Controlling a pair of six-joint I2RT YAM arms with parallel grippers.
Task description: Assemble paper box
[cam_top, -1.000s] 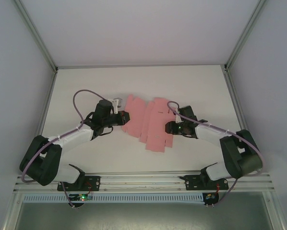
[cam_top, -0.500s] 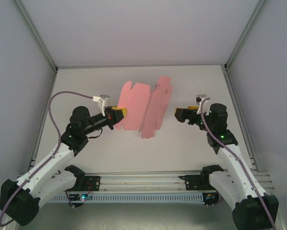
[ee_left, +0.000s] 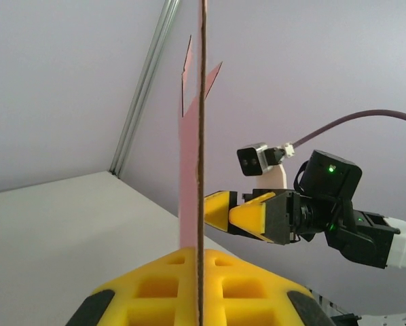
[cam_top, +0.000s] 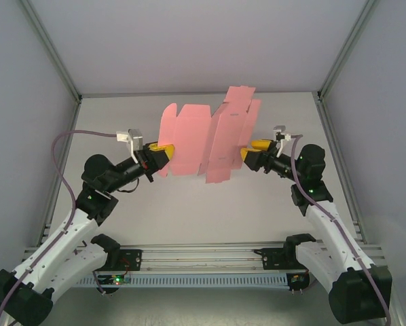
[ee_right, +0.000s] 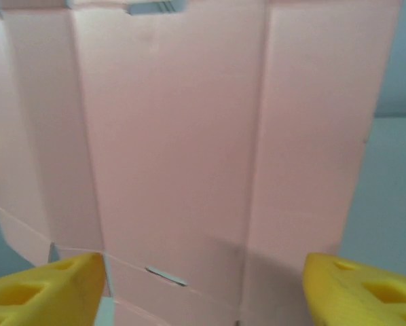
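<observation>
Left gripper point(cam_top: 159, 156): I am clamping the left edge of the pink paper box point(cam_top: 203, 139).
Right gripper point(cam_top: 250, 155): I am holding it wide; contact with the sheet is hidden.

White table point(cam_top: 189, 217), aluminium rail point(cam_top: 203, 252) along its near edge.

My left gripper point(cam_top: 161, 156) pinches the paper box point(cam_top: 189, 136) at its left edge; my right gripper point(cam_top: 246, 156), jaws spread, sits at its right edge.

No text readable — no labels, no numbers.
</observation>
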